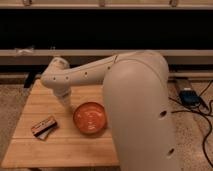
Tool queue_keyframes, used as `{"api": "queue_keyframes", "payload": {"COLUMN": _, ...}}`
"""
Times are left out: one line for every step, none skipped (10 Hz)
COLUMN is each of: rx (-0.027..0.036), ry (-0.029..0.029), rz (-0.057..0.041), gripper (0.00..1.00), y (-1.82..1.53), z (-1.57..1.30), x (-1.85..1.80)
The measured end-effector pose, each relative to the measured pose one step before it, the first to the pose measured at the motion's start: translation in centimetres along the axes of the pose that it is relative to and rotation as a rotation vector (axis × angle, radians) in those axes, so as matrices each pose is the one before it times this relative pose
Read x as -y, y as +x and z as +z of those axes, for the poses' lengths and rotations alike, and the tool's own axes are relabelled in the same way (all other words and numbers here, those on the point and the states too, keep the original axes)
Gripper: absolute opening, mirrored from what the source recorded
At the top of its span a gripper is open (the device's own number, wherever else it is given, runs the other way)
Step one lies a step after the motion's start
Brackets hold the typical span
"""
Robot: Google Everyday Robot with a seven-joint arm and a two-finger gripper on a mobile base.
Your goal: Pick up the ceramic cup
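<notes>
My arm reaches from the right across the wooden table (pixel 75 150). The gripper (pixel 64 101) is at the arm's end, pointing down at the table just left of and behind the orange bowl (pixel 90 118). The ceramic cup does not show apart from the pale arm end; it is hidden there or out of view. A flat card-like box (pixel 44 127) with dark and red marks lies on the table at the front left, apart from the gripper.
The big arm link (pixel 142 105) covers the table's right side. A blue device (pixel 189 96) and black cables (pixel 205 122) lie on the floor at the right. A dark wall with a rail (pixel 100 54) runs behind the table.
</notes>
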State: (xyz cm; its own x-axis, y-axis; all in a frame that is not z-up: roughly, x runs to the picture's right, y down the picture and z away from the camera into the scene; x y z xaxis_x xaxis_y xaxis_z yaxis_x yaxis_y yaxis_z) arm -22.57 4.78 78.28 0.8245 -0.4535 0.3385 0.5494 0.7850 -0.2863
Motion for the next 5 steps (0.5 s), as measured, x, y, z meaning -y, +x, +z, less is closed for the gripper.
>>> {"api": "queue_keyframes", "payload": {"rx": 0.00145, "ry": 0.01435, "rz": -0.0244, "gripper": 0.0, "y": -0.368, "z": -0.951, "x": 0.401}}
{"api": "queue_keyframes", "payload": {"rx": 0.00875, "ry": 0.00882, "rz": -0.02774, "gripper": 0.0, "y": -0.496, "z": -1.068, "x": 0.535}}
{"api": "queue_keyframes", "payload": {"rx": 0.01563, "ry": -0.00113, "rz": -0.01566, "gripper": 0.0, "y": -0.231, "z": -0.357, "x": 0.212}}
{"api": "queue_keyframes", "payload": {"rx": 0.03009, "ry": -0.00537, "rz": -0.0109, "gripper": 0.0, "y": -0.127, "z": -0.145, "x": 0.118}}
{"api": "queue_keyframes", "payload": {"rx": 0.01029, "ry": -0.00062, "rz": -0.00258, "gripper": 0.0, "y": 0.093, "z": -0.095, "x": 0.034}}
